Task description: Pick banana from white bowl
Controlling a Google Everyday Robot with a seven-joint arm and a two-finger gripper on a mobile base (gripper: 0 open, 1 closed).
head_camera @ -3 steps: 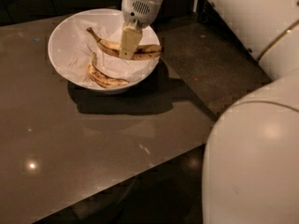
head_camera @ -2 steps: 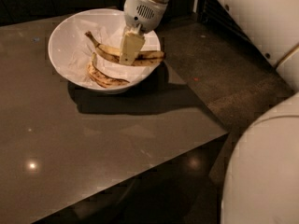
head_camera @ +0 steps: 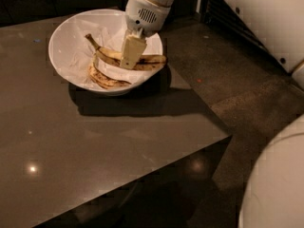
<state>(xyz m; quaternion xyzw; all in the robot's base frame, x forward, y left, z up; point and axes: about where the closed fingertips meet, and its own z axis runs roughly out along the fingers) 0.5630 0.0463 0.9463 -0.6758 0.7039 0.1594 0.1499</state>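
Observation:
The white bowl (head_camera: pixel 64 51) stands on the dark table at the upper left, lined with crumpled white paper. The banana (head_camera: pixel 151 61) lies in it: a brown-spotted yellow fruit with its stem pointing up-left and a second fruit curving along the bowl's front. My gripper (head_camera: pixel 129 61) reaches down into the bowl from above, its cream finger (head_camera: pixel 131 50) lying across the upper banana's middle. The far finger is hidden behind the near one.
The dark grey table (head_camera: pixel 95 146) has its right edge and front corner near mid-frame, with dark speckled floor (head_camera: pixel 237 94) beyond. My white arm is at the upper right. My white base (head_camera: pixel 280 184) fills the lower right.
The gripper has shifted a little towards the bowl's front, still on the upper banana. The robot's white body covers less of the right side. The upper banana has moved a little the same way; the lower one has barely moved.

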